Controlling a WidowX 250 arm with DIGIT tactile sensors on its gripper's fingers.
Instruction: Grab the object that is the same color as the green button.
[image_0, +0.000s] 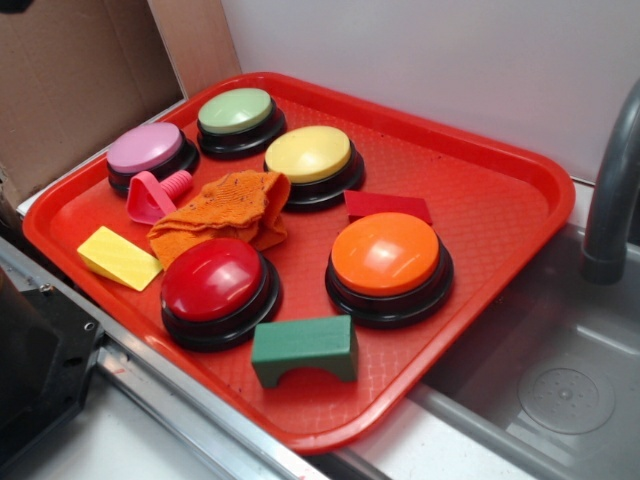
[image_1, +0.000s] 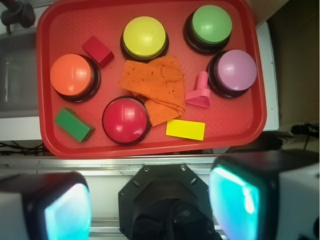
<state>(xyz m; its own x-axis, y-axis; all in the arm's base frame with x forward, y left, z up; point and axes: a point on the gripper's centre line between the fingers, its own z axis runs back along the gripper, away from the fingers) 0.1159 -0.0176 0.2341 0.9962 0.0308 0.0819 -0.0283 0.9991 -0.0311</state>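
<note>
The dark green block (image_0: 305, 348) (image_1: 74, 124) with an arched notch lies near the tray's front edge, between the red and orange buttons. The pale-green button (image_0: 237, 115) (image_1: 211, 26) stands at the tray's far corner. In the wrist view my gripper (image_1: 150, 207) is open, its two cyan-padded fingers (image_1: 67, 212) wide apart with nothing between them. It hangs high above the robot base, off the tray and well away from the block. The gripper does not show in the exterior view.
The red tray (image_0: 480, 205) also holds yellow (image_0: 309, 156), pink (image_0: 148, 150), orange (image_0: 386, 258) and red (image_0: 213, 282) buttons, an orange cloth (image_0: 228, 210), a flat red block (image_0: 387, 206), a yellow wedge (image_0: 118, 257) and a pink screw (image_0: 155, 193). A sink (image_0: 560, 370) lies right of the tray.
</note>
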